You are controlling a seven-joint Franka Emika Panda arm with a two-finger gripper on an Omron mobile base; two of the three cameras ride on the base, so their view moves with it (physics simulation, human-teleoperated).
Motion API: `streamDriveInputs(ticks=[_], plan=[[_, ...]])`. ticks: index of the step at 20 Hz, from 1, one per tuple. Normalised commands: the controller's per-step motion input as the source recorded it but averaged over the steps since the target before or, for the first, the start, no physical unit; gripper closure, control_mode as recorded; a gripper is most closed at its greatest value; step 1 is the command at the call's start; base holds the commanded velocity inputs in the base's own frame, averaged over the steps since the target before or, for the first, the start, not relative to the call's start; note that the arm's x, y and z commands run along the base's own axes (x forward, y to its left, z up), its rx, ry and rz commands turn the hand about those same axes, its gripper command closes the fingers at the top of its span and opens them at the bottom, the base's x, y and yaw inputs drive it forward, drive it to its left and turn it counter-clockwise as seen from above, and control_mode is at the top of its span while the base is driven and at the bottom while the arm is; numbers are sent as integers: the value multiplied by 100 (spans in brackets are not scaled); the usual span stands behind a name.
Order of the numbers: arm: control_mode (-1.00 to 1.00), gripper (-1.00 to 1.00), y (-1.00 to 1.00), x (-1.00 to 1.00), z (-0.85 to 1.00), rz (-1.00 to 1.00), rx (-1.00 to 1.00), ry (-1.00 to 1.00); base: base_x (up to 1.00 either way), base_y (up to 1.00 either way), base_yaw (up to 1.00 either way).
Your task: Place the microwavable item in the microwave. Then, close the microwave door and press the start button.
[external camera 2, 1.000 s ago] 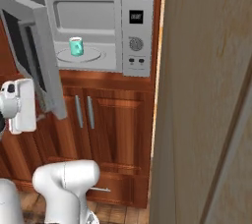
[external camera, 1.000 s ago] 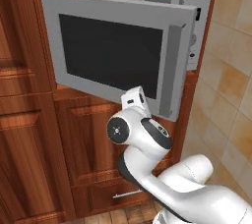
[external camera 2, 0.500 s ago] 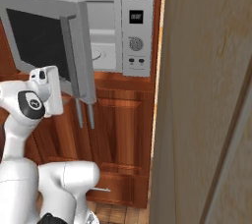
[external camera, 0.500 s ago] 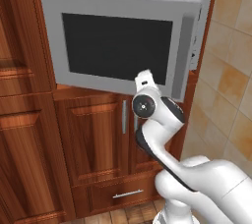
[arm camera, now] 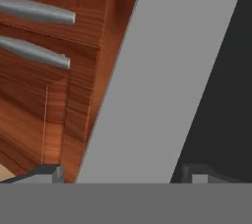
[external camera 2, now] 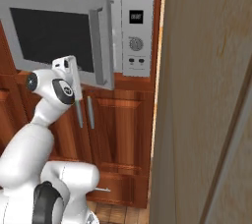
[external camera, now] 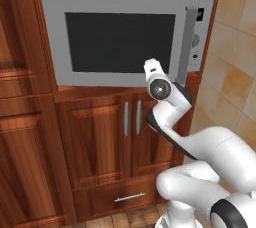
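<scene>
The gripper (arm camera: 123,174) stands wide, nothing between its fingertips, pressed close against the lower frame of the microwave door (external camera: 120,42). In the hand view one fingertip sits over the grey frame's edge near the wooden cabinet (arm camera: 59,95) and the other over the dark window. The door looks almost shut, with a slim gap on its handle side next to the control panel (external camera 2: 136,34).

The mug is hidden behind the door, so its place cannot be seen; judging by the task, it should be inside the microwave (external camera: 200,27).

What could go wrong: the gripper pushes low on the door, near its bottom edge. If it slides down off that edge, it could slip under the door and strike the cabinet front or the cabinet handles (external camera: 132,118) just below. Pushing on the window rather than the frame risks a glancing contact that leaves the door unlatched. The bar handle (external camera 2: 98,46) stands out just to the gripper's right; a sideways drift could snag a finger on it.

Room for moving: open space lies behind the gripper, away from the door, so backing straight out looks safe. To its right, beyond the bar handle, the panel with its buttons (external camera 2: 136,61) is near, but a tall pale tiled wall (external camera 2: 206,95) stands right beside the panel, so the approach to the start button is narrow.
</scene>
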Motion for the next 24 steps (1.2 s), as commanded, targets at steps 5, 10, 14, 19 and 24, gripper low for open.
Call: streamDriveInputs(ticks=[5, 10, 14, 19, 24], plan=[[-100, -100, -13, 81, 19, 9, 6, 6, 0, 0, 0], [-100, -100, -10, 66, 18, 8, 6, 5, 0, 0, 0], [-100, -100, -3, 54, 15, 8, 6, 7, 0, 0, 0], [-100, -100, 0, 25, 5, 4, 6, 11, 0, 0, 0], [-100, -100, -4, -59, 30, 2, 3, 3, 0, 0, 0]])
